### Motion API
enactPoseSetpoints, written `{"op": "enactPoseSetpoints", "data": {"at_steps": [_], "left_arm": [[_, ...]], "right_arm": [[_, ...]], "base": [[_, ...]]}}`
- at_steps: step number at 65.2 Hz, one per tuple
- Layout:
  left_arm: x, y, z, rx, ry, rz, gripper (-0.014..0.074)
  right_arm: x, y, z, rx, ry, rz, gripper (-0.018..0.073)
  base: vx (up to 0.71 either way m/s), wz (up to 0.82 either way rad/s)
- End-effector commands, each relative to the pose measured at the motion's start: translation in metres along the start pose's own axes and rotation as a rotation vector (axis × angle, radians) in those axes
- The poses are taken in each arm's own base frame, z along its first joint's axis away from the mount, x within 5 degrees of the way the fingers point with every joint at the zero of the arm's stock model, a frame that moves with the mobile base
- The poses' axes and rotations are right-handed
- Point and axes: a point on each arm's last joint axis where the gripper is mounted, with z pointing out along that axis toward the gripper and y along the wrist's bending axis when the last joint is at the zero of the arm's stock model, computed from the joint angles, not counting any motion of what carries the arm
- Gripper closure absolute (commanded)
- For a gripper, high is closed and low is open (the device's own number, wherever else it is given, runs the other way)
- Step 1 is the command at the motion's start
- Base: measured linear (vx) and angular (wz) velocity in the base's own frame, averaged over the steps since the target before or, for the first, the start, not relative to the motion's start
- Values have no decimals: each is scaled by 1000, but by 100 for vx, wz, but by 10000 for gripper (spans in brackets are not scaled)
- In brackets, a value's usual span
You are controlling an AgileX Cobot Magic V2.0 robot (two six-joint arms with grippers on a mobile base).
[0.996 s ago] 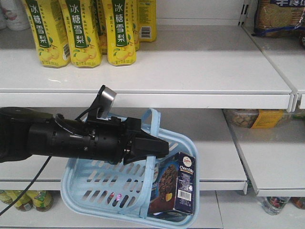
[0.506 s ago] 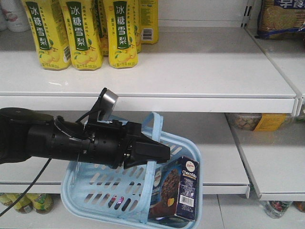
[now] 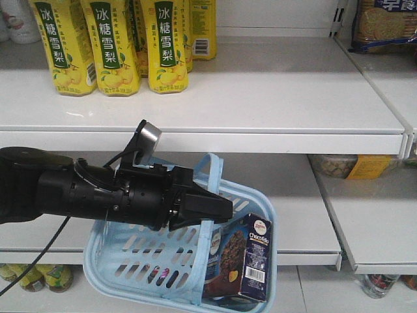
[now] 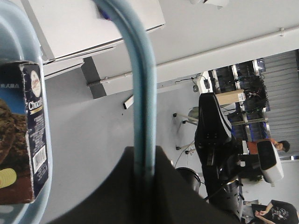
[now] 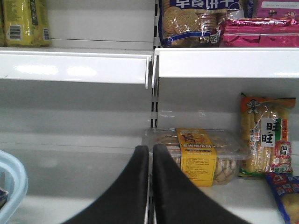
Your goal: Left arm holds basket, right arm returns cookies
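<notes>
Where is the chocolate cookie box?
In the front view, the cookies stand at the right end of the basket, just below the left end effector.

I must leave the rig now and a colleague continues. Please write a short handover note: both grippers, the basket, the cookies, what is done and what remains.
Left gripper: shut on the handle; the basket hangs tilted in front of the shelves.
Right gripper: shut, empty, pointing at a shelf bay with a clear biscuit tray.
Cookies: standing inside the basket, at the end away from the left gripper, untouched.
Done: basket held up.
Left: the right gripper takes the cookies out and puts them back on a shelf.
</notes>
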Motion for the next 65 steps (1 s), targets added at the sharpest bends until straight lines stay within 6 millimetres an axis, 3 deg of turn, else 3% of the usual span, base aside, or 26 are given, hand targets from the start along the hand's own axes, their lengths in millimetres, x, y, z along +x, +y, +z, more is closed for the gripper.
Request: {"op": "enactPoseSetpoints", "data": {"at_steps": [1, 54, 65], "left_arm": [[-16, -33, -11, 137, -142, -2, 602], [-16, -33, -11, 137, -142, -2, 602], [-16, -33, -11, 137, -142, -2, 602]], "right_arm": [[-2, 1, -1, -9, -71, -10, 570], [-5, 1, -1, -12, -94, -10, 570], [-24, 1, -3, -9, -136, -10, 570]], "base": [[0, 0], [0, 0], [0, 0]]}}
